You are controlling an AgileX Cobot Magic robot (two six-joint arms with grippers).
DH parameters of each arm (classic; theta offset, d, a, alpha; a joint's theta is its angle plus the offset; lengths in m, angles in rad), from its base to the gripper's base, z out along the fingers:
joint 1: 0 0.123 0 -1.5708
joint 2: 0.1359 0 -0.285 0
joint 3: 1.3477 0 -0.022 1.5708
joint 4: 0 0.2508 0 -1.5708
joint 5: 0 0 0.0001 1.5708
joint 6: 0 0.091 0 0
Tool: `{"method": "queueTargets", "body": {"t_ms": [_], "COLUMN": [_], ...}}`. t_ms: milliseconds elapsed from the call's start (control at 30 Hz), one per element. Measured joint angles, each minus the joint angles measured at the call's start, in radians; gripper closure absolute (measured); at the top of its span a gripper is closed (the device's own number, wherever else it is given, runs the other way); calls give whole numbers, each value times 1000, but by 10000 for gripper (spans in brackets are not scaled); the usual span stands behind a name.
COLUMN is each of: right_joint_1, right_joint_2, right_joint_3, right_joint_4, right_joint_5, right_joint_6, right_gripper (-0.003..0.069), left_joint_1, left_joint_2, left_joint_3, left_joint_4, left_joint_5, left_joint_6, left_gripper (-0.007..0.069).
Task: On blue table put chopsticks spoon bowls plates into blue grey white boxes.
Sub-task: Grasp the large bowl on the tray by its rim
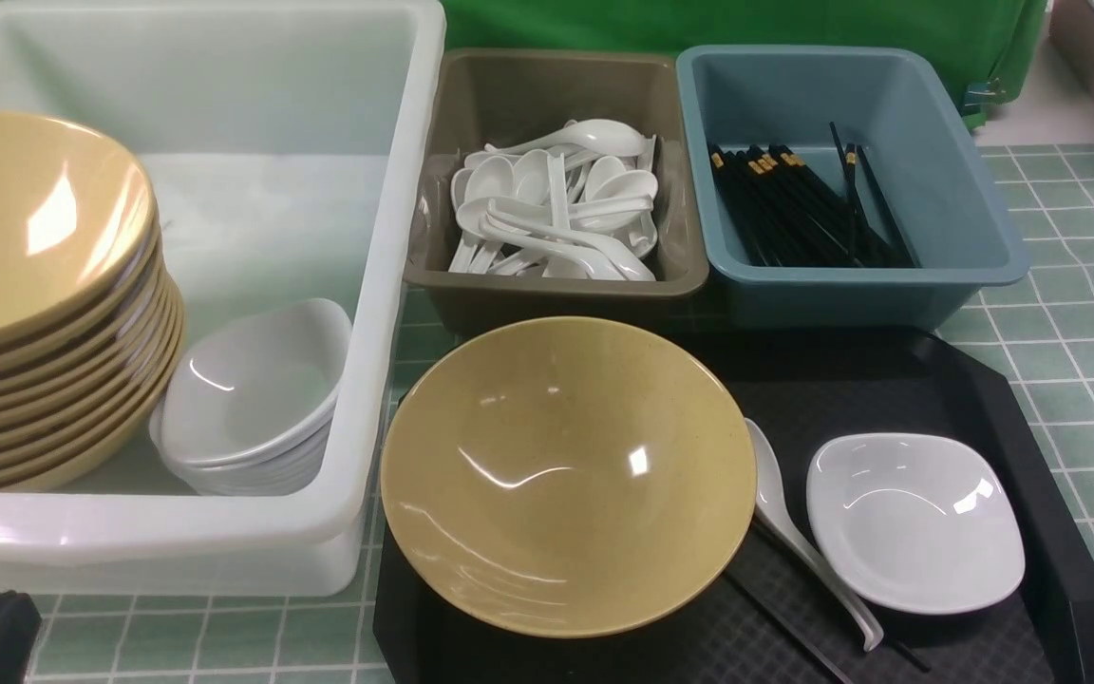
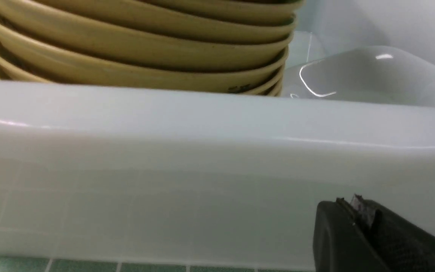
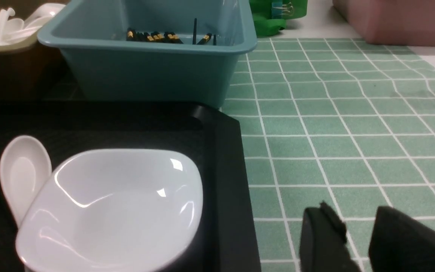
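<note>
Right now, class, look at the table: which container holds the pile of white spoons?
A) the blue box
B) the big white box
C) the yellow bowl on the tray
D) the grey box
D: the white spoons lie heaped in the grey box, while the blue box beside it holds only black chopsticks.

Items on tabletop [image 1: 1060, 361]: three boxes to the rear and left, one tray [image 1: 1031, 456] in front.
The tray holds a bowl [image 1: 566, 475] at left, a spoon [image 1: 780, 522] in the middle and a dish [image 1: 915, 521] at right. Behind it, the spoon box [image 1: 547, 85] stands left of the chopstick box [image 1: 775, 95]. At far left, the tub [image 1: 386, 285] holds stacked bowls [image 1: 34, 285], with stacked dishes [image 1: 253, 399] to their right.
</note>
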Motion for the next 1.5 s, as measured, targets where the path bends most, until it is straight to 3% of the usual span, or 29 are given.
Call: {"method": "queueTargets", "body": {"t_ms": [167,233,333,500,633,900,1033,1267,1333,1433,1500], "right_joint_1": [0,0,0,0,0,0,0,0,0,0,0], "right_joint_2": [0,0,0,0,0,0,-1,14,73,178,224], "right_joint_3": [0,0,0,0,0,0,-18,-216,-329,-435,-449], "right_joint_4": [0,0,0,0,0,1,1,1,1,1,1], "right_joint_5": [-148,-315,-506,-740,-802,-855,-929,-864,-719,-499,-439], "right_joint_6": [1,1,1,3,20,219,236,99,76,55,48], "right_gripper": [422,422,422,422,422,422,422,422,422,422,422], "left_joint_1": [0,0,0,0,0,0,0,0,0,0,0], "left_joint_2": [0,0,0,0,0,-1,-1,58,162,303,352], "left_joint_3": [0,0,0,0,0,-4,-125,-519,-591,-600,-600], "left_joint_4": [11,21,32,36,41,75,84,166,199,212,212], "left_joint_5": [-216,-434,-643,-904,-1032,-1284,-1211,-648,-448,-313,-281], "left_joint_6": [0,0,0,11,-14,-208,-255,-281,-281,-282,-282], "left_gripper": [623,623,623,623,623,623,623,623,623,623,623]}}
